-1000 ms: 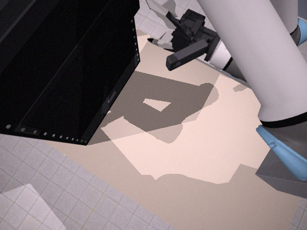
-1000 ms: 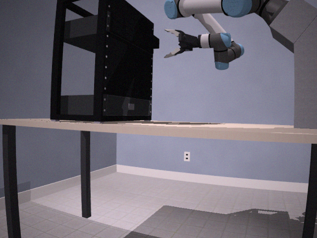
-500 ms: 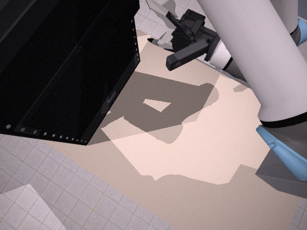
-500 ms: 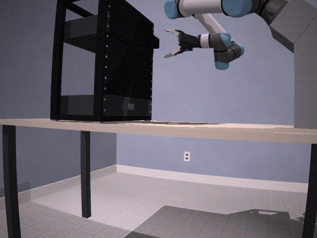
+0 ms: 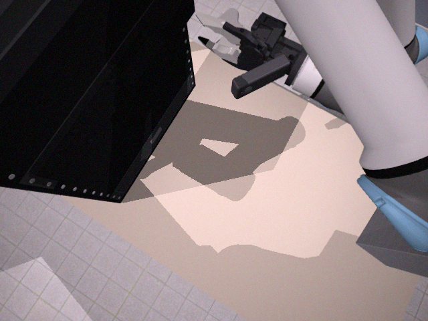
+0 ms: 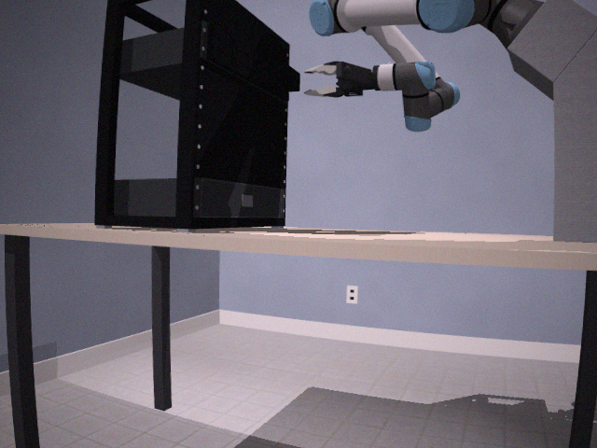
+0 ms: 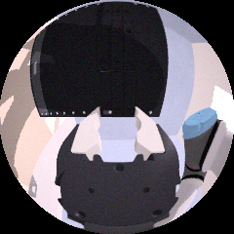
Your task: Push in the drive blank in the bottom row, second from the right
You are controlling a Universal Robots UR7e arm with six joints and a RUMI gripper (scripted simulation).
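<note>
The black rack [image 6: 216, 120] stands on the left part of the beige table. It also shows in the top view [image 5: 86, 96] and fills the top of the wrist view [image 7: 99, 63]. Its front face is very dark, so I cannot tell the separate drive blanks apart. A dark unit juts out a little at the upper front [image 6: 289, 81]. My gripper [image 6: 307, 81] hovers level with that upper part, a short way in front of the rack and not touching it. Its fingers stand partly apart with nothing between them. It also shows in the top view [image 5: 200, 29].
A grey panel with a small label [image 6: 238, 197] runs across the rack's bottom front. The arm's thick link [image 5: 356, 69] and grey pedestal [image 6: 574, 120] stand at the table's right. The table's front edge [image 6: 337, 248] lies close below the rack.
</note>
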